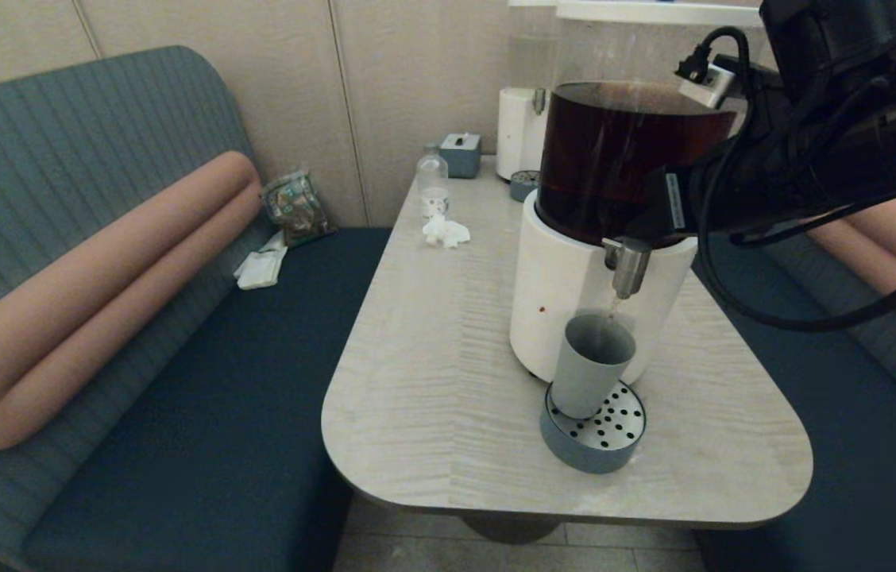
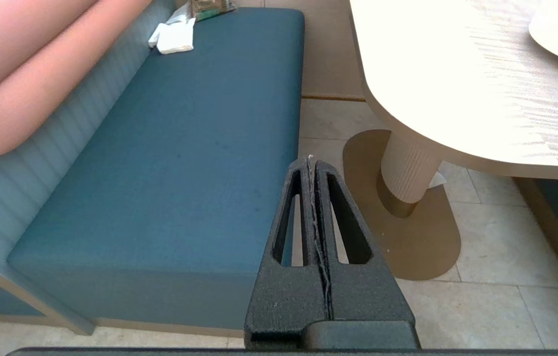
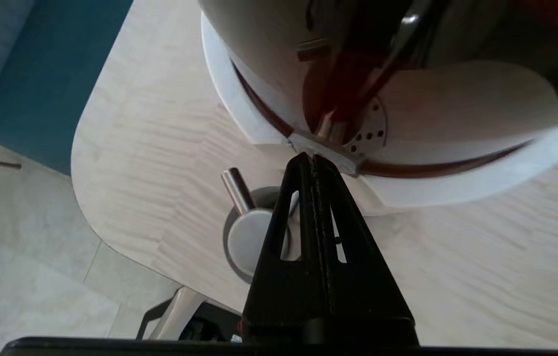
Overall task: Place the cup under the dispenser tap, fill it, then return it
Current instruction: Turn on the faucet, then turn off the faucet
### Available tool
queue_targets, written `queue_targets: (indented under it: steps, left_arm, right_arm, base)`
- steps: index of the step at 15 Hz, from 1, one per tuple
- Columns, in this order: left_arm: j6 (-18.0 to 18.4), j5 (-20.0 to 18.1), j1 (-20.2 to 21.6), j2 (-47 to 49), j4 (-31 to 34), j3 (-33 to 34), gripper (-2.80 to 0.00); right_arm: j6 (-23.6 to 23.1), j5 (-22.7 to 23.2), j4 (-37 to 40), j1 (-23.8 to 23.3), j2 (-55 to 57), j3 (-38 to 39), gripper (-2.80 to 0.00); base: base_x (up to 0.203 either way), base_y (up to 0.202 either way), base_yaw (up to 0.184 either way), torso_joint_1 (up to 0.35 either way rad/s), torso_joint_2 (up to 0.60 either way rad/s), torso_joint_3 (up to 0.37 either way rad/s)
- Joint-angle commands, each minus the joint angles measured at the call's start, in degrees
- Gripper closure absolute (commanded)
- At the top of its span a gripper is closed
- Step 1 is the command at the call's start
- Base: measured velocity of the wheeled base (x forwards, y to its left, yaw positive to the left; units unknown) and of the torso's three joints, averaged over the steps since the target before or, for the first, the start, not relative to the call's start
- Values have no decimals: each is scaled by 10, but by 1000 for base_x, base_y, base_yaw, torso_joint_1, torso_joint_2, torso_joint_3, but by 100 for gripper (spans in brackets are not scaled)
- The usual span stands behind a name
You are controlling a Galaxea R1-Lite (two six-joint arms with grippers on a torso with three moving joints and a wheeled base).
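My right arm is extended, my left arm is parked.
The right gripper [image 3: 312, 159] is closed and raised; the left gripper [image 2: 310, 160] is closed, hanging low.

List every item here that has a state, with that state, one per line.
cup: upright on the drip tray, under the tap, held by nothing.
dispenser tap: running, a thin stream falls into the cup.
drip tray: on the table, before the dispenser.
dark tank: largely full.
clear bottle: upright, capped.
right gripper: shut, tips at the tap's plate.
left gripper: shut, parked off the table.
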Motion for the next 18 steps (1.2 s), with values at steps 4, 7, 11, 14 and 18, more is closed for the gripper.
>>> queue_targets:
  steps: [4,7,11,14,18]
  left_arm:
    - [0,0,0,0,0,0,0]
    - [0,0,0,0,0,0,0]
    - [0,0,0,0,0,0,0]
    - [0,0,0,0,0,0,0]
    - [0,0,0,0,0,0,0]
  right_arm:
    - [1,-3,0,0,-29,16,0]
    - [0,-4,-1,-1,-60,54,0]
    - [-2,-12,-60,-7,-129,158,0]
    - [-26,-31,-203,-5,-194,310,0]
    - [-57,-51,-390,-5,-289,517,0]
  base:
    - [0,0,0,0,0,0]
    - [0,0,0,0,0,0]
    - [0,0,0,0,0,0]
    - [0,0,0,0,0,0]
    - [0,0,0,0,0,0]
